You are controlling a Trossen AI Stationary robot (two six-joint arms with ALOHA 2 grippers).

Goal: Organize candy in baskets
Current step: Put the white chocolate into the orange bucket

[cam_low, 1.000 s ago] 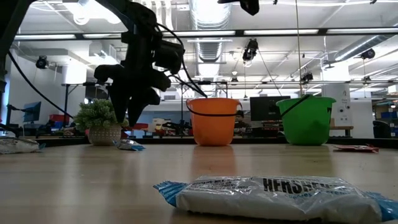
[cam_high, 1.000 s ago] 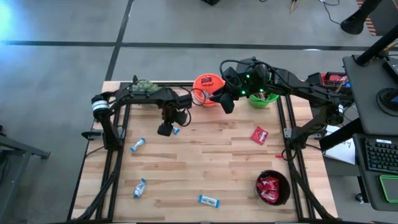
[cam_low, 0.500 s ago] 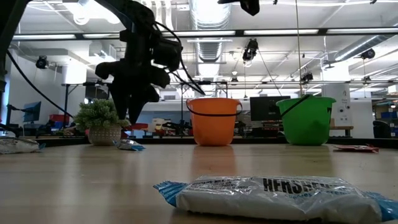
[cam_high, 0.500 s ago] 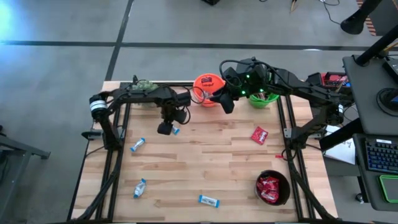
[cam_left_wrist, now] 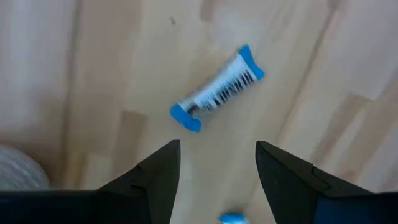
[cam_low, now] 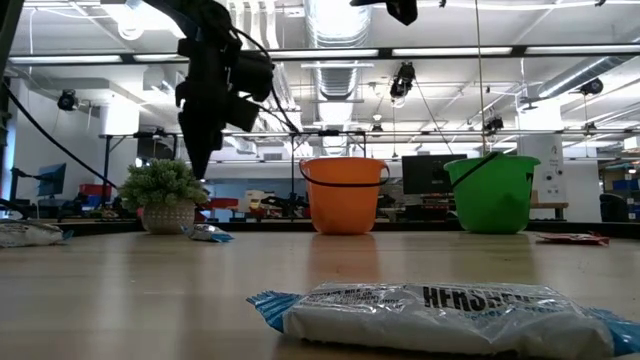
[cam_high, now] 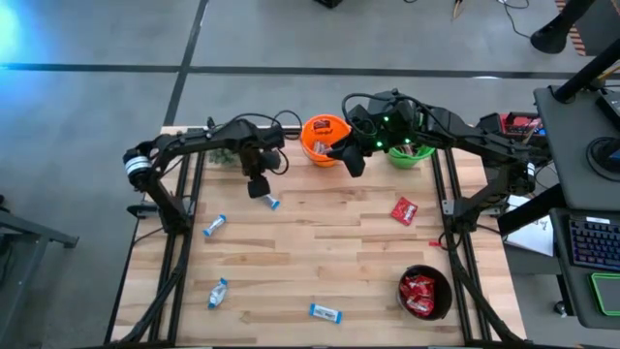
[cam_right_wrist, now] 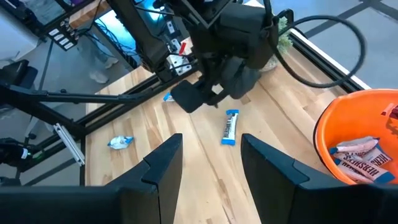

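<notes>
My left gripper (cam_high: 260,186) hangs open above the table's far left, pointing down, with nothing between its fingers (cam_left_wrist: 217,180). Just below and beside it, a blue-and-white candy bar (cam_left_wrist: 217,90) lies flat on the wood (cam_high: 271,202). My right gripper (cam_high: 355,161) waits open and empty (cam_right_wrist: 211,168), high beside the orange basket (cam_high: 323,139), which holds blue-and-white bars (cam_right_wrist: 357,155). The green basket (cam_high: 409,153) stands at the far edge, the black basket (cam_high: 424,293) with red packets at the near right.
More blue-and-white bars lie at the left (cam_high: 214,225), the near left (cam_high: 217,293) and the near middle (cam_high: 325,312). A red packet (cam_high: 404,209) lies right of centre. A potted plant (cam_low: 165,195) stands at the far left edge.
My left gripper has risen and drawn toward the table's far edge, rolling about its own axis, its fingers as far apart as before. The blue-and-white bar below it stays flat on the table.
</notes>
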